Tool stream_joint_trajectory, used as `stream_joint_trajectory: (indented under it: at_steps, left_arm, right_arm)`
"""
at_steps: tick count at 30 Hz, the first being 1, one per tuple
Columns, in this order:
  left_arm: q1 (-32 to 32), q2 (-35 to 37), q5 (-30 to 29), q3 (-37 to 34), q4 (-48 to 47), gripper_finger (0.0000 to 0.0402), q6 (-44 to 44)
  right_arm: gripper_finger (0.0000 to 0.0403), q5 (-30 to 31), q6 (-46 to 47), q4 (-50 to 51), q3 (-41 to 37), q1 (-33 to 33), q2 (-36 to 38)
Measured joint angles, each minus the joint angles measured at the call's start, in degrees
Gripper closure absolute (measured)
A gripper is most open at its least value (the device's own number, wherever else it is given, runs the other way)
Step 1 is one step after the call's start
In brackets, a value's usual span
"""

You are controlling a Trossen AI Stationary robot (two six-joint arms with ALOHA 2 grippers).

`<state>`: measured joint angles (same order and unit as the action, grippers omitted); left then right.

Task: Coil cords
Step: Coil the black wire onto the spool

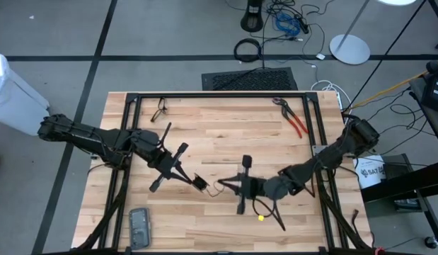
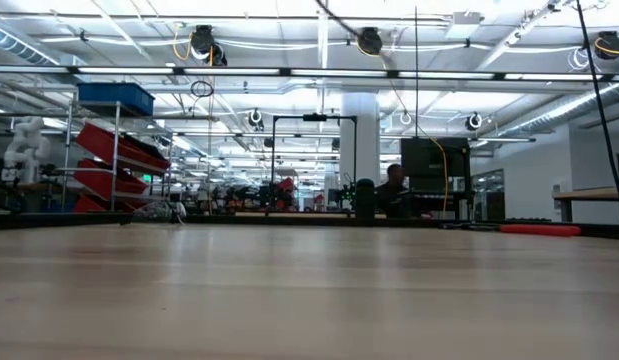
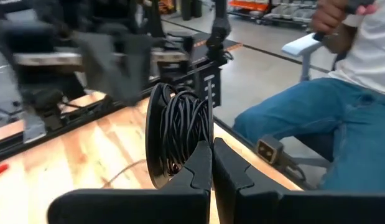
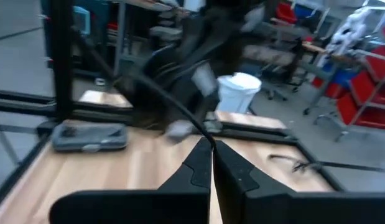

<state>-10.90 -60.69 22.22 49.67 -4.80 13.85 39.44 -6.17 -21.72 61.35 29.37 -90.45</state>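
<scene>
Two arms: both reach over the wooden table [image 1: 226,134] toward its middle, left gripper [image 1: 199,182] and right gripper [image 1: 241,187] near each other.
Left gripper: its jaws are pressed together on the cord [image 3: 180,134], which shows in the left wrist view as a bundle of black loops standing upright just past the fingertips [image 3: 201,163].
Right gripper: jaws closed; in the right wrist view a thin black strand [image 4: 170,102] runs out from between the fingertips [image 4: 204,152] toward the left arm.
Cord: between the two grippers, above the middle of the table, a short thin stretch [image 1: 220,185] joining them in the high view.
Pliers: red-handled [image 1: 292,117], near the table's far right corner, well apart from the grippers.
Grey flat device: [image 1: 139,227] near the table's front left corner.
Small yellow thing: [image 1: 261,217] on a black cable loop just in front of the right gripper.
Person: seated beside the table in blue jeans [image 3: 304,124], seen in the left wrist view.
</scene>
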Motion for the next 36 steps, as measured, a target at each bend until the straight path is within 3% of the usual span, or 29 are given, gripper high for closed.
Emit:
stream_joint_trajectory:
  at_steps: [14,29,36]
  left_arm:
    - [0.0,-1.2,1.7,0.0,0.9,0.04,0.0]
    - [0.7,-3.5,1.9,0.0,6.5,0.04,1.7]
    - [0.6,-3.5,7.2,0.0,8.5,0.04,1.7]
  right_arm:
    - [0.0403,-0.8,-9.8,4.4,10.4,-6.5,-1.0]
    - [0.0403,-0.4,-7.8,10.9,21.5,-7.0,-11.0]
    - [0.0403,-0.7,-5.4,13.5,21.9,-7.3,-11.6]
